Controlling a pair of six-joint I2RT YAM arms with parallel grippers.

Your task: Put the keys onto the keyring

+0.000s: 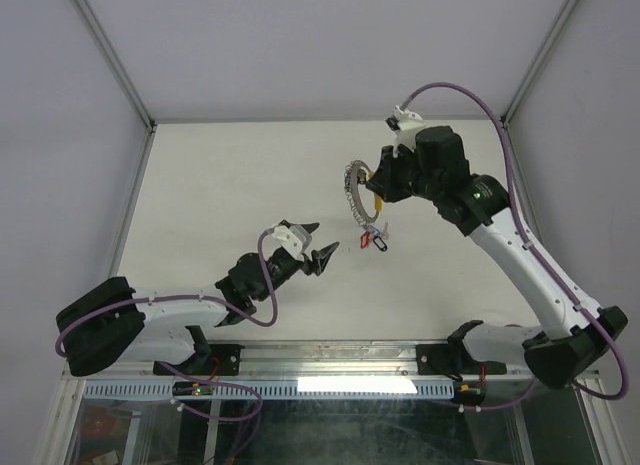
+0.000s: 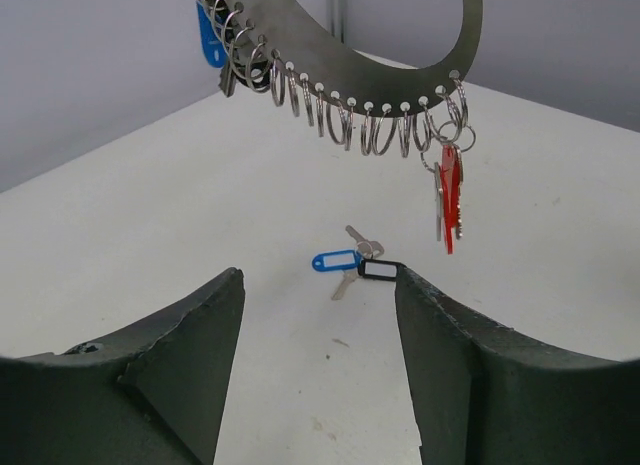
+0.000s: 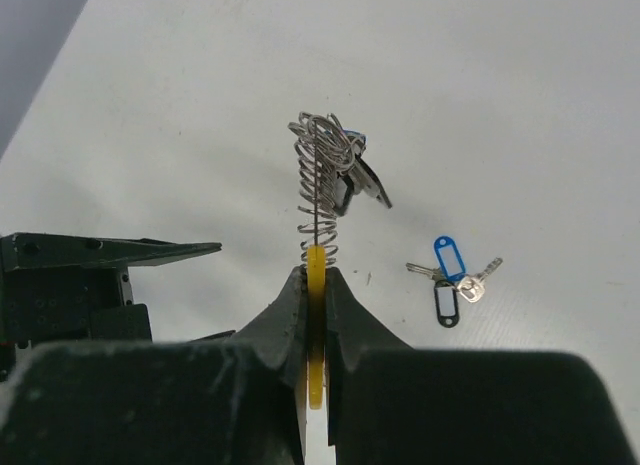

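Observation:
The keyring is a thin metal hoop with many small loops and a yellow section. My right gripper is shut on that yellow section and holds the hoop upright above the table. A red-tagged key and a blue-tagged key hang from its loops. Two loose keys lie together on the table, one with a blue tag and one with a black tag; both show in the right wrist view. My left gripper is open and empty, well above the table, just short of them.
The white table is walled by grey panels and metal frame posts. The left gripper's dark finger shows at the left of the right wrist view. A purple cable loops over the right arm.

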